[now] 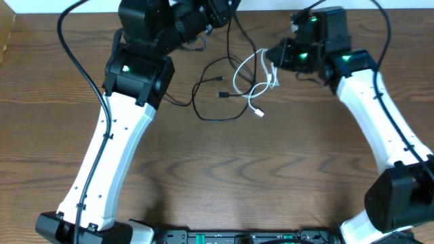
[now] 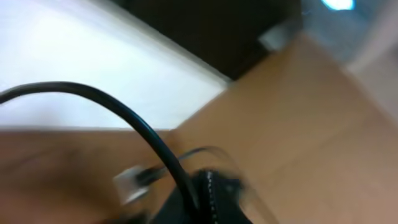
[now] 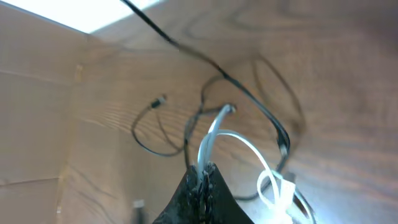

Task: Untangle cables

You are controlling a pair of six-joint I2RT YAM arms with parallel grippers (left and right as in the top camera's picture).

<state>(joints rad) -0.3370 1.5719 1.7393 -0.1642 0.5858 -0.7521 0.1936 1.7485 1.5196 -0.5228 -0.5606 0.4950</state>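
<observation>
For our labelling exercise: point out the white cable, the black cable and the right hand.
white cable point(image 1: 259, 112), overhead, its end plug.
black cable point(image 1: 215, 120), overhead, loop's lowest curve.
right hand point(image 3: 202, 171), right wrist, between fingertips.

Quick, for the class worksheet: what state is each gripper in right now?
Left gripper: closed, apparently on the black cable; the view is blurred.
Right gripper: closed on the white cable.

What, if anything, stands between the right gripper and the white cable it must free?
Nothing visible does. The right gripper is shut on the white cable, which comes out from between its fingertips. The black cable crosses the white one close to the grip, so the two are not yet apart.
</observation>
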